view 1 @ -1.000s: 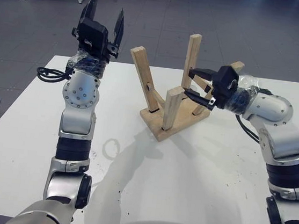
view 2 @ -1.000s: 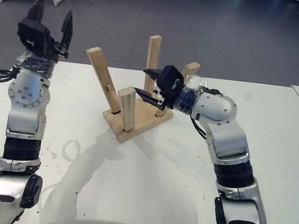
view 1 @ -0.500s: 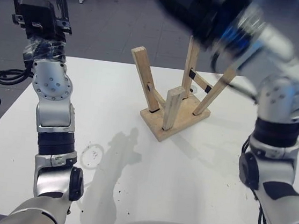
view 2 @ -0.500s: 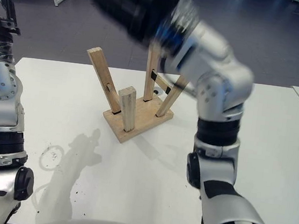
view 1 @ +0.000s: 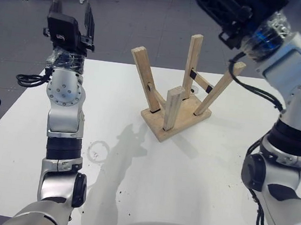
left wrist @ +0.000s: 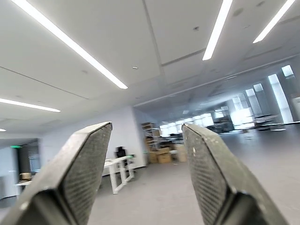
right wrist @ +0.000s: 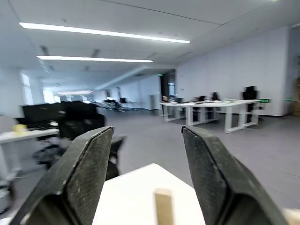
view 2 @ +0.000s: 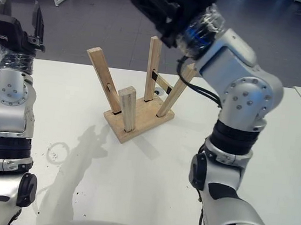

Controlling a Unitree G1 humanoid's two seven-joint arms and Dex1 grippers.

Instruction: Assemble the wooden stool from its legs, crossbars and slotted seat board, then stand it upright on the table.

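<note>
Stool (view 1: 173,107) upside down mid-frame on tabletop (view 1: 203,173), seat board (view 1: 162,129) flat down, legs (view 1: 192,63) pointing up. Left end effector (view 1: 73,0) upper left of frame, fingers spread, empty. Right end effector (right wrist: 147,131) at top edge above stool, fingers apart, holding nothing.

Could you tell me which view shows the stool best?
The left eye view: the stool sits upside down, all four legs clear. In the right eye view the right arm crowds one leg. The right wrist view catches a leg tip; the left wrist view faces the ceiling.
</note>
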